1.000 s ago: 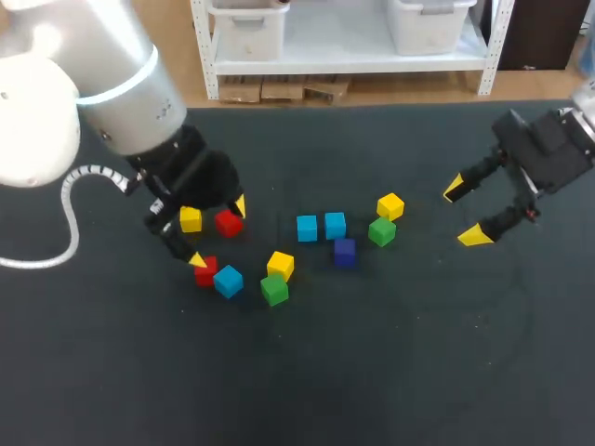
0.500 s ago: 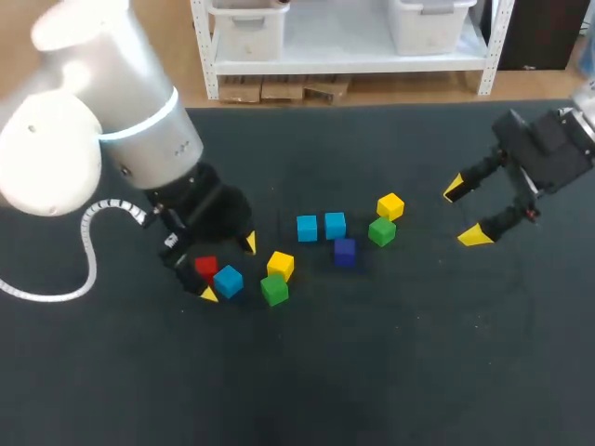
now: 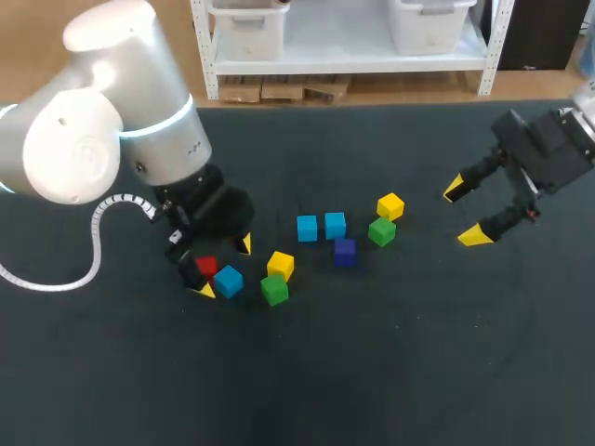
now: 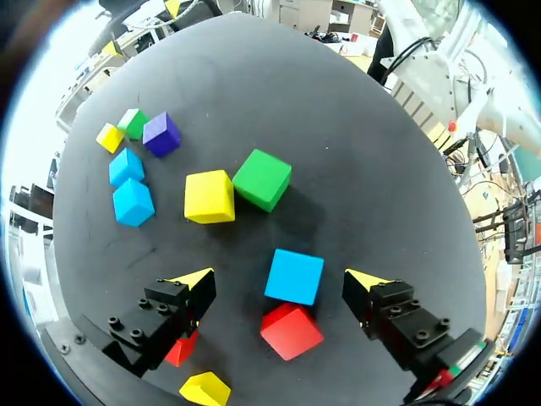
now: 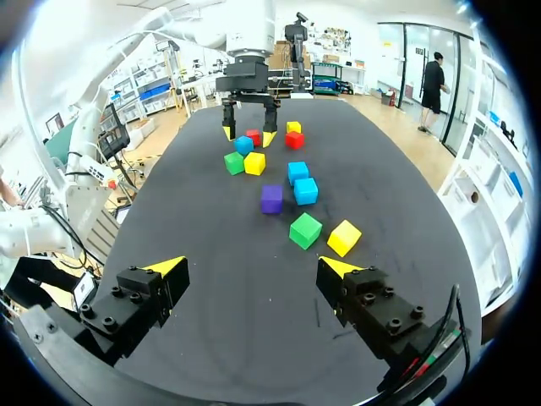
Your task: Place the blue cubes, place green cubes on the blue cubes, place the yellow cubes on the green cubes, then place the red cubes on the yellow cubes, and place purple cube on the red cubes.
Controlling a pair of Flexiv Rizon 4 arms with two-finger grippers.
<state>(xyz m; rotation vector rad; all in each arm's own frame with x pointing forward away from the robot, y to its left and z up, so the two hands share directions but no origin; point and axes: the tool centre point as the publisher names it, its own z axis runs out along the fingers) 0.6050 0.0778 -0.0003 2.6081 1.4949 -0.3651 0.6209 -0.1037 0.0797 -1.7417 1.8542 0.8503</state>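
Two grippers stand over the dark table (image 3: 390, 372), and both have the jaws wide apart with nothing held. Between the fingers of my left gripper (image 4: 280, 279) lies a blue cube (image 4: 295, 277), with free space on each side, so neither yellow tip touches it. A red cube (image 4: 291, 330) sits just beside this blue cube, on the side nearer to my wrist. Ahead of these jaws a yellow cube (image 4: 209, 196) and a green cube (image 4: 263, 179) lie side by side, and further ahead are a pair of blue cubes (image 4: 133, 203) and a purple cube (image 4: 161, 134). My right gripper (image 5: 252, 266) hangs well apart from all cubes; nearest ahead of it are a second green cube (image 5: 305, 230) and a second yellow cube (image 5: 344, 238), just beside each other.
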